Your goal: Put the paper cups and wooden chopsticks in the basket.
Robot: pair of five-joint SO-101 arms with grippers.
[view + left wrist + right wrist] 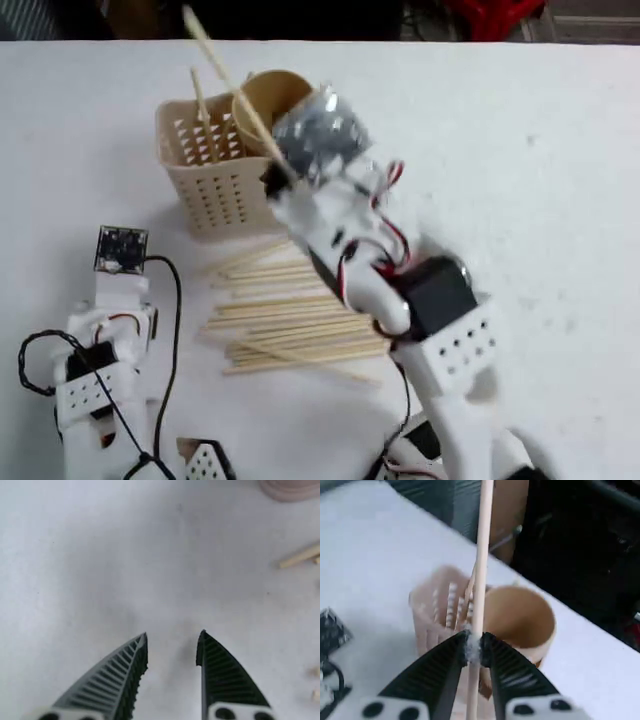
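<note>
1. Right gripper (475,639): pressed together on 1 long pale wooden chopstick (482,555). The pinch sits low on the stick. In the high view the stick (225,65) slants up and away over the basket, and its top end passes the table's far edge.

2. Beige perforated plastic basket (205,175): stands upright near the far edge of the white table (540,150), just beyond the held stick's lower end. It holds 1 brown paper cup (272,100), tilted against the rim on the right arm's side, and 1 standing chopstick (203,115).

3. Loose pile of wooden chopsticks (290,320): lies flat on the table between the 2 arms, on the near side of the basket. The right arm crosses above one end of it.

4. Left gripper (173,634): fingers spread, holding nothing, pointed at bare tabletop. Stick ends (300,557) show at the margin of your left wrist view, apart from the fingers.

5. Room: a broad stretch of white tabletop runs beyond the right arm to the far edge.
</note>
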